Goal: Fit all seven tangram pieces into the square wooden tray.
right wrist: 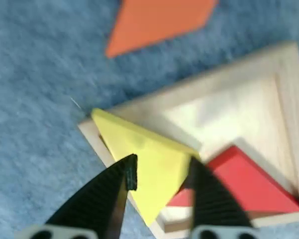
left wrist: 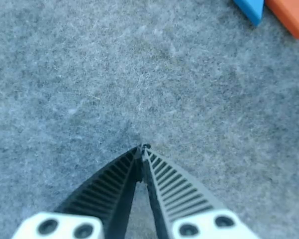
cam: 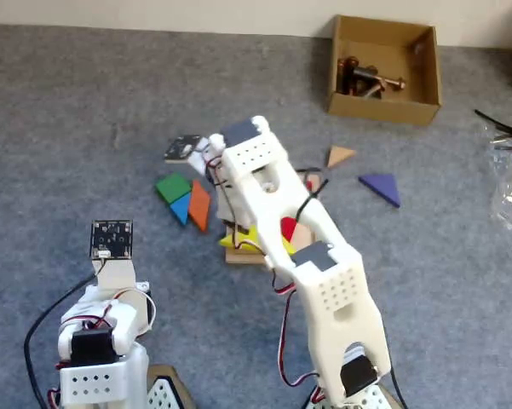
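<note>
The square wooden tray [right wrist: 288, 104] lies under my right arm, with its edge [cam: 235, 255] showing in the high view. A red triangle [right wrist: 244, 181] lies flat inside it. A yellow triangle [right wrist: 149, 159] sits tilted over the tray's corner, and my right gripper [right wrist: 161, 172] is closing on it, one finger at each side. An orange piece [right wrist: 159, 20] lies on the carpet just beyond the tray. Green [cam: 172, 186], blue [cam: 181, 210] and orange [cam: 200, 205] pieces lie together left of the tray. My left gripper [left wrist: 142, 149] is shut and empty over bare carpet.
A tan triangle [cam: 340, 155] and a purple triangle [cam: 381, 187] lie on the carpet right of the tray. A cardboard box [cam: 383, 68] with small metal items stands at the back right. A plastic bag [cam: 511, 192] lies at the right edge.
</note>
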Robot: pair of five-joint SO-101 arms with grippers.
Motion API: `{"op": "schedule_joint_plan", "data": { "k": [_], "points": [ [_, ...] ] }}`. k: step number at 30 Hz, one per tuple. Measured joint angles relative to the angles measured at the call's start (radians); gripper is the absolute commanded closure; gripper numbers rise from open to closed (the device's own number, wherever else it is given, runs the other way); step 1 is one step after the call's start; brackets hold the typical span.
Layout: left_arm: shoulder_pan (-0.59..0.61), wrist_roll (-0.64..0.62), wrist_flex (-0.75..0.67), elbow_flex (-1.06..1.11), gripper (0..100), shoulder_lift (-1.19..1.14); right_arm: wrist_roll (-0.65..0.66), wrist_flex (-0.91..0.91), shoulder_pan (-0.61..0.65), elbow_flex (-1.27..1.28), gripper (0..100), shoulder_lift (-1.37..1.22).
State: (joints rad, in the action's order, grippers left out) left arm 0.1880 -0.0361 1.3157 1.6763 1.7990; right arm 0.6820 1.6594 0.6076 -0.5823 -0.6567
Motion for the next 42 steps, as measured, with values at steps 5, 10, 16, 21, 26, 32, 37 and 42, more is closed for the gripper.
{"op": "schedule_joint_plan", "data": {
  "k": [5,10,16,21,26,32,37,42],
  "points": [
    [0.0,0.0,0.0,0.0,100,0.0,-0.044,0.0,0.032,-0.04,97.1,0.0],
    [0.0,0.0,0.0,0.0,100,0.0,-0.044,0.0,0.034,-0.04,97.1,0.0],
    [0.0,0.0,0.0,0.0,100,0.0,-0.052,-0.057,0.063,-0.04,97.1,0.0],
    [0.0,0.0,0.0,0.0,100,0.0,-0.054,-0.074,0.109,-0.043,97.1,-0.069],
    [0.0,0.0,0.0,0.0,100,0.0,-0.055,-0.081,0.114,-0.052,97.1,-0.153],
    [0.0,0.0,0.0,0.0,100,0.0,-0.055,-0.008,0.117,-0.086,97.1,-0.155],
    [0.0,0.0,0.0,0.0,100,0.0,-0.055,0.04,0.117,-0.114,97.1,-0.155],
    [0.0,0.0,0.0,0.0,100,0.0,-0.055,0.064,0.117,-0.12,97.1,-0.155]
  ]
}}
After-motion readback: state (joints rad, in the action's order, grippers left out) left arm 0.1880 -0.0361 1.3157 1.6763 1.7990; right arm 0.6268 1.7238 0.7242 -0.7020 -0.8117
